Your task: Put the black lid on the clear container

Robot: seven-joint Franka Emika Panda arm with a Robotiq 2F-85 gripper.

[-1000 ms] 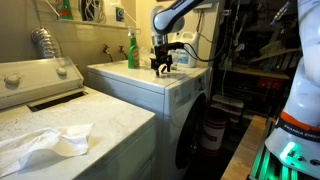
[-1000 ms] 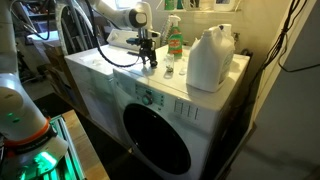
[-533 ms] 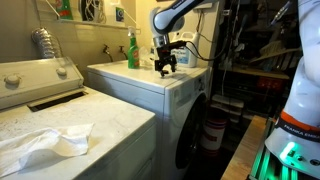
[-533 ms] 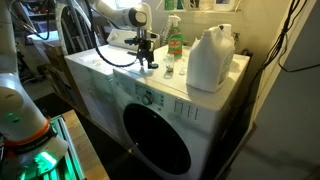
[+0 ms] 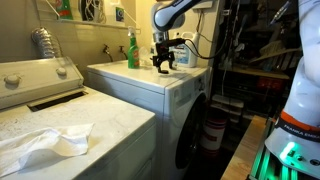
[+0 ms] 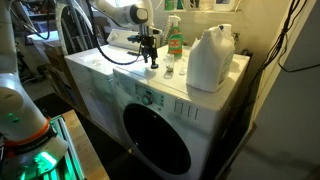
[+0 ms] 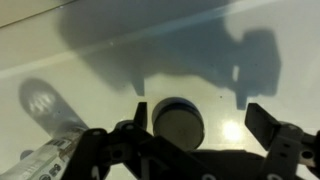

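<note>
The black lid (image 7: 176,122) lies flat on the white washer top (image 6: 110,72). In the wrist view it sits between the fingers, closer to the left finger. My gripper (image 7: 200,120) is open and points down just above the washer top, as both exterior views show (image 5: 163,66) (image 6: 151,60). The lid shows as a small dark spot in the exterior views. The white container (image 6: 210,58) with a blue label stands at the washer's far corner, apart from the gripper. Its neck is open.
A green spray bottle (image 6: 174,40) stands at the back of the washer, also seen in the exterior view (image 5: 132,50). A slim pale bottle (image 6: 168,68) stands between gripper and container. A second machine (image 5: 60,120) with a white cloth (image 5: 45,142) stands beside it.
The gripper has risen slightly above the washer top and stays open. The container and bottles have not moved.
</note>
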